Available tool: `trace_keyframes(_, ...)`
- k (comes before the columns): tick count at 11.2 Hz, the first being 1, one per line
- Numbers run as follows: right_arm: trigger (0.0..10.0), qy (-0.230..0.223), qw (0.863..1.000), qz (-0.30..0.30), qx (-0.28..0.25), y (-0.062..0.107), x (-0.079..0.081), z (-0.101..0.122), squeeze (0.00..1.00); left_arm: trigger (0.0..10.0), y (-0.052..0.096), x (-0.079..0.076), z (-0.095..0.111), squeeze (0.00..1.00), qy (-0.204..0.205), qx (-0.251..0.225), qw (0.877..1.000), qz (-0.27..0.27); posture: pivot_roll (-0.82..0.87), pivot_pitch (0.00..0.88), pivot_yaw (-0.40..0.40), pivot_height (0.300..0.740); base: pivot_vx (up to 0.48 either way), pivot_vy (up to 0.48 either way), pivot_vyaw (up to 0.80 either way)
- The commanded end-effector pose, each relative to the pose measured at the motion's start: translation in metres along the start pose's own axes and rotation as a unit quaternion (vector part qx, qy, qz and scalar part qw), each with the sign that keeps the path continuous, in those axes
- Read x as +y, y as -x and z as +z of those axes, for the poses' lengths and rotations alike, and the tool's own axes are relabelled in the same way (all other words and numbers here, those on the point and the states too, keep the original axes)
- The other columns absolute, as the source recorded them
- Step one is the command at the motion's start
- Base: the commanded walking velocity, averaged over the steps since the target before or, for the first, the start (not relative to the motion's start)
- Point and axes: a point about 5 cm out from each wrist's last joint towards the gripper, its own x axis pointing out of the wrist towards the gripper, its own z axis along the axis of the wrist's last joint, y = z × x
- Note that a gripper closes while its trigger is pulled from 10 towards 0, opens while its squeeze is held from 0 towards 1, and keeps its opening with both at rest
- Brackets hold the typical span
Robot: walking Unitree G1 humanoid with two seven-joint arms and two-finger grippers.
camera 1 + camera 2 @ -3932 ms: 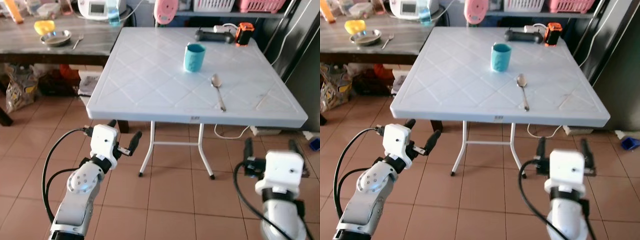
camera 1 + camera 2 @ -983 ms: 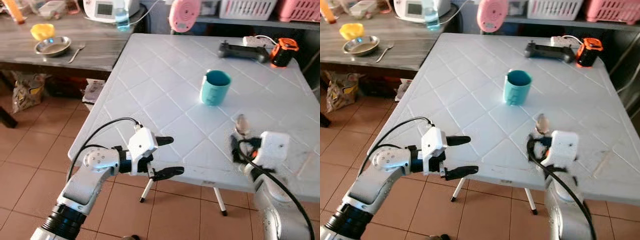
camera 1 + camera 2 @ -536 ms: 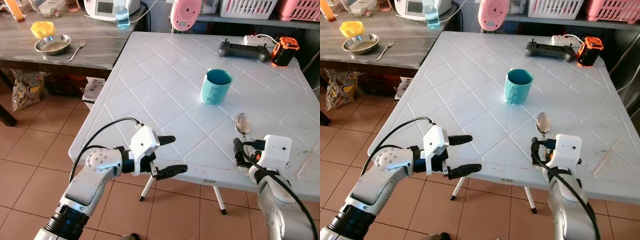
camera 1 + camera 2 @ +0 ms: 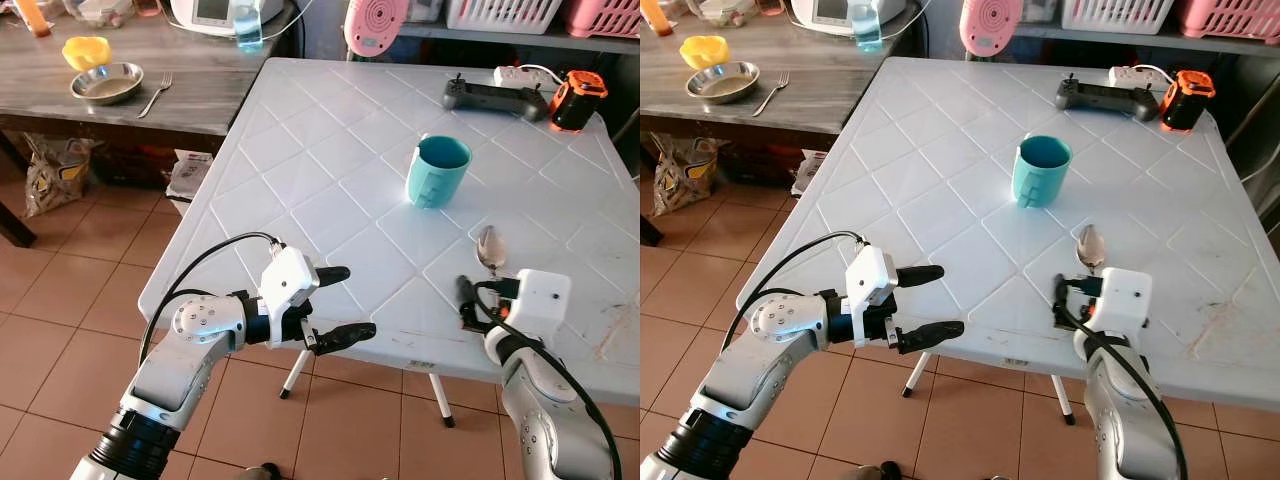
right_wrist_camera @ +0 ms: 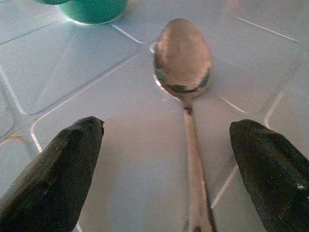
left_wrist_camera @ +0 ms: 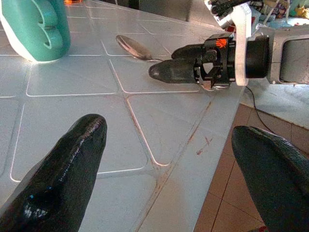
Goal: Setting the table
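Spoon (image 5: 183, 63): likely light, stiff, slippery metal on white worktop (image 4: 300, 170); grip mid-handle. Right claw (image 5: 171, 159) spread astride it; left claw (image 4: 335, 305) apart, unladen.

far counter edge: black controller (image 4: 497, 95), orange-black canister (image 4: 577, 101), white power strip (image 4: 525, 75) | pink fan (image 4: 375, 24) behind | wooden side table (image 4: 190, 90): steel bowl (image 4: 105, 83), fork (image 4: 155, 94), yellow bowl (image 4: 85, 50) | tiled floor (image 4: 60, 290)
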Motion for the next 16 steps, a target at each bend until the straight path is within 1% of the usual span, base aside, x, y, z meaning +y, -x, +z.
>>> trace_keyframes(1, 10.0, -0.002, 1.000, -0.004, 0.018, 0.000, -0.003, -0.007, 0.00, 10.0, 0.001, -0.001, 0.003, 0.00, -0.005, 0.000, 1.000, 0.000, 0.09, 0.156, 0.015, 0.740, 0.000, 0.000, 0.00)
trace_keyframes(2, 9.0, -0.006, 1.000, -0.004, 0.019, 0.000, -0.003, -0.007, 0.00, 10.0, 0.001, -0.001, 0.003, 0.00, -0.005, 0.000, 1.000, 0.000, 0.10, 0.158, 0.016, 0.740, 0.000, 0.000, 0.00)
trace_keyframes(3, 0.3, 0.001, 0.999, -0.014, 0.031, 0.000, -0.006, -0.010, 0.00, 10.0, 0.000, 0.000, 0.004, 0.00, -0.006, -0.002, 1.000, 0.003, 0.09, 0.157, 0.018, 0.740, 0.000, 0.000, 0.00)
trace_keyframes(4, 2.9, -0.001, 0.999, -0.019, 0.033, -0.001, -0.007, -0.011, 0.00, 10.0, 0.000, 0.001, 0.004, 0.00, -0.006, -0.003, 1.000, 0.004, 0.10, 0.155, 0.019, 0.740, 0.000, 0.000, 0.00)
trace_keyframes(5, 10.0, 0.005, 0.999, -0.027, 0.039, -0.001, -0.009, -0.011, 0.00, 10.0, -0.001, 0.001, 0.005, 0.00, -0.005, -0.003, 1.000, 0.004, 0.09, 0.154, 0.022, 0.740, 0.000, 0.000, 0.00)
trace_keyframes(7, 10.0, 0.007, 0.998, -0.037, 0.049, -0.003, -0.014, -0.015, 0.00, 10.0, -0.002, -0.003, 0.004, 0.00, -0.005, -0.001, 1.000, -0.004, 0.09, 0.154, 0.027, 0.740, 0.000, 0.000, 0.00)
trace_keyframes(9, 10.0, 0.011, 0.997, -0.054, 0.051, -0.005, -0.019, -0.012, 0.00, 10.0, -0.004, 0.000, 0.007, 0.00, -0.010, -0.005, 1.000, -0.002, 0.09, 0.155, 0.032, 0.740, 0.000, 0.000, 0.00)
trace_keyframes(12, 10.0, 0.007, 0.997, -0.062, 0.051, -0.003, -0.017, -0.010, 0.00, 10.0, -0.003, -0.002, 0.006, 0.00, -0.007, -0.001, 1.000, -0.006, 0.10, 0.159, 0.035, 0.740, 0.000, 0.000, 0.00)
trace_keyframes(13, 0.0, 0.004, 0.996, -0.067, 0.056, -0.002, -0.016, -0.012, 0.00, 10.0, -0.003, -0.003, 0.006, 0.00, -0.007, -0.001, 1.000, -0.008, 0.10, 0.158, 0.036, 0.740, 0.000, 0.000, 0.00)
trace_keyframes(14, 0.0, 0.009, 0.995, -0.073, 0.064, -0.001, -0.017, -0.012, 0.00, 10.0, -0.004, -0.003, 0.006, 0.00, -0.006, 0.000, 1.000, -0.008, 0.10, 0.157, 0.037, 0.740, 0.000, 0.000, 0.00)
trace_keyframes(15, 8.1, 0.019, 0.994, -0.080, 0.070, 0.001, -0.019, -0.011, 0.00, 10.0, -0.004, -0.003, 0.006, 0.00, -0.004, 0.002, 1.000, -0.010, 0.10, 0.157, 0.036, 0.740, 0.000, 0.000, 0.00)
trace_keyframes(16, 8.9, 0.023, 0.994, -0.076, 0.068, 0.003, -0.018, -0.009, 0.00, 10.0, -0.004, -0.003, 0.005, 0.00, -0.003, 0.002, 1.000, -0.010, 0.10, 0.157, 0.036, 0.740, 0.000, 0.000, 0.00)
